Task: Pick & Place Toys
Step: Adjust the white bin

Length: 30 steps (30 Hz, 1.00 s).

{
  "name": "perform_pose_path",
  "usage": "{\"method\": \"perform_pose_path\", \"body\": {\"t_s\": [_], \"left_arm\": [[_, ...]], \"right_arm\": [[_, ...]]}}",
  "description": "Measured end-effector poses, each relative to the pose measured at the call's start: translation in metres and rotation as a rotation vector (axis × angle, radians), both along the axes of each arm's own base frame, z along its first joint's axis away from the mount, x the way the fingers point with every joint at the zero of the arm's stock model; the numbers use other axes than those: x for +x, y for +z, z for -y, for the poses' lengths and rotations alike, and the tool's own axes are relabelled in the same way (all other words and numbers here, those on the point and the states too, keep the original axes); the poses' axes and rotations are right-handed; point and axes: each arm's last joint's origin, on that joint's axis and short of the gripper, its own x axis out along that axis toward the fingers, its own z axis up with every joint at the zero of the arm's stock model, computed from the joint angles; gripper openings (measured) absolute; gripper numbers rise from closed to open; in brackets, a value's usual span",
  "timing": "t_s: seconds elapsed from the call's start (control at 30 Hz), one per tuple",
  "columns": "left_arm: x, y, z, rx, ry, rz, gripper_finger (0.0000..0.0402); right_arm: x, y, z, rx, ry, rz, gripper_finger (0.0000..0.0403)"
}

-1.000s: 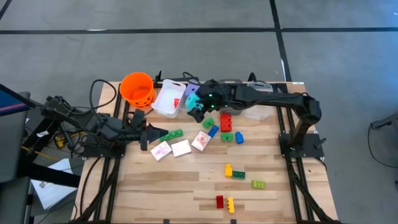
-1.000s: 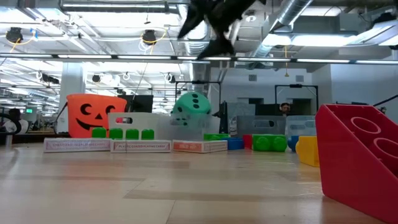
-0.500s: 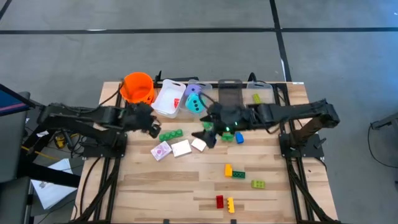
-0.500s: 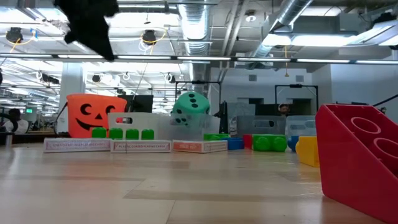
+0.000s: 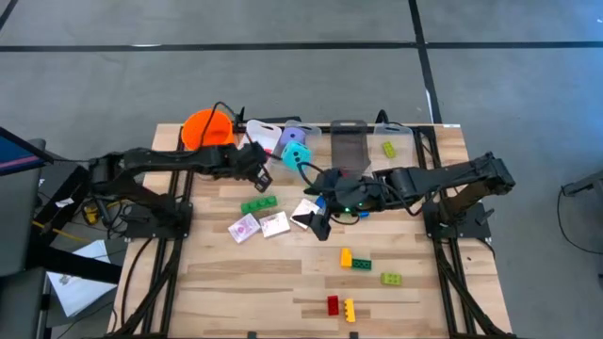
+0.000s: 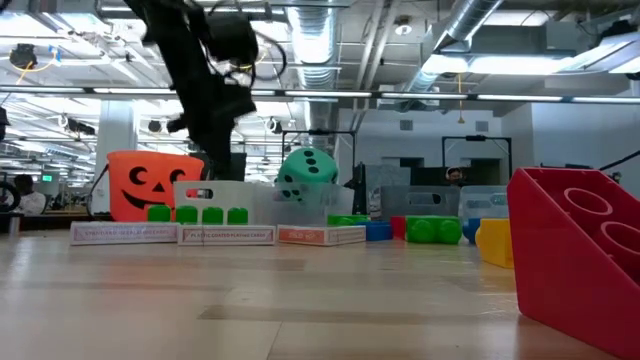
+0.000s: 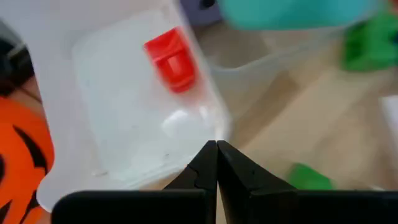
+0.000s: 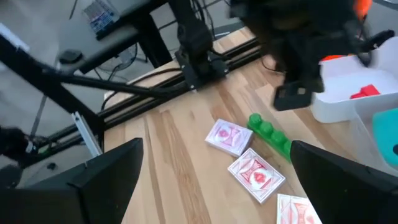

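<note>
I've swung my left pincer (image 5: 261, 175), fingers together and empty, over to the clear bin (image 5: 247, 151), while my right pincer (image 5: 316, 218), spread wide, has risen near the cards (image 5: 274, 224) for 1.

Wooden table (image 5: 236, 273) carries bricks (image 5: 353, 260), cards (image 5: 259, 226), bins (image 5: 350, 143), bucket (image 5: 200, 127).

Glossy plastic bricks (image 5: 363, 265), wooden table (image 5: 245, 273)

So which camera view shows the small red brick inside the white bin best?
The left wrist view: the red brick is plain and close, lying in the white bin. The right wrist view shows it small, the high view a speck, the low view a hint.
</note>
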Motion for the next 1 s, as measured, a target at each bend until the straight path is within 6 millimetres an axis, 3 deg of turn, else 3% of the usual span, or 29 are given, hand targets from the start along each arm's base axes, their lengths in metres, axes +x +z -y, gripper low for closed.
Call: {"method": "perform_pose_path", "body": {"t_s": [0.17,0.37,0.67,1.0], "left_arm": [[0.001,-0.019,-0.022,-0.107,0.076,-0.012,0.0],[0.009,-0.033,-0.027,-0.264,0.122,0.069,0.0],[0.024,-0.034,-0.032,-0.295,0.155,0.224,0.0],[0.018,-0.032,-0.044,-0.268,0.16,0.226,0.0]], "right_arm": [[-0.004,0.0,-0.009,-0.057,0.058,-0.02,0.0397],[-0.007,-0.003,-0.015,-0.134,0.127,-0.057,0.0397],[-0.011,-0.008,-0.017,-0.151,0.204,-0.128,0.0397],[-0.012,-0.009,-0.016,-0.15,0.208,-0.143,0.0397]]}}
